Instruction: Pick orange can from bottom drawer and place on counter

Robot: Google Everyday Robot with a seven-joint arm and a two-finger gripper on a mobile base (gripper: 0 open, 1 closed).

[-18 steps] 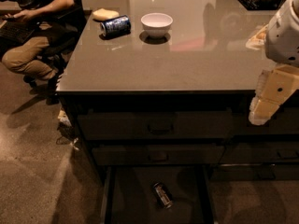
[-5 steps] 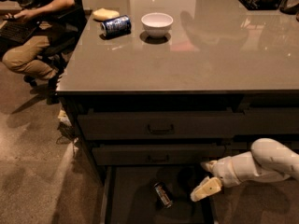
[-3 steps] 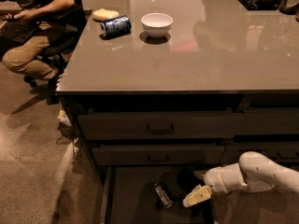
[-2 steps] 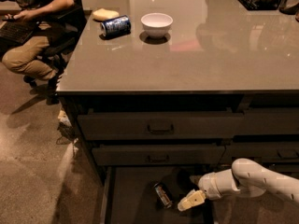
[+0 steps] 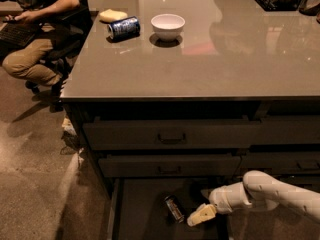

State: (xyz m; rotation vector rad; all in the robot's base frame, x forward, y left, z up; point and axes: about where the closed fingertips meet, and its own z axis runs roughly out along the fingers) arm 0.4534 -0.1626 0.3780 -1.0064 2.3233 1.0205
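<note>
To get at the orange can (image 5: 174, 208) lying on the bottom drawer (image 5: 141, 210) floor, hangs low with gripper (image 5: 200, 215) just beside its right; spread wide open.

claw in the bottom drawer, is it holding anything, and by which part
Nothing looks held: the claw is low in the bottom drawer, just right of the orange can, which lies on the drawer floor.
</note>
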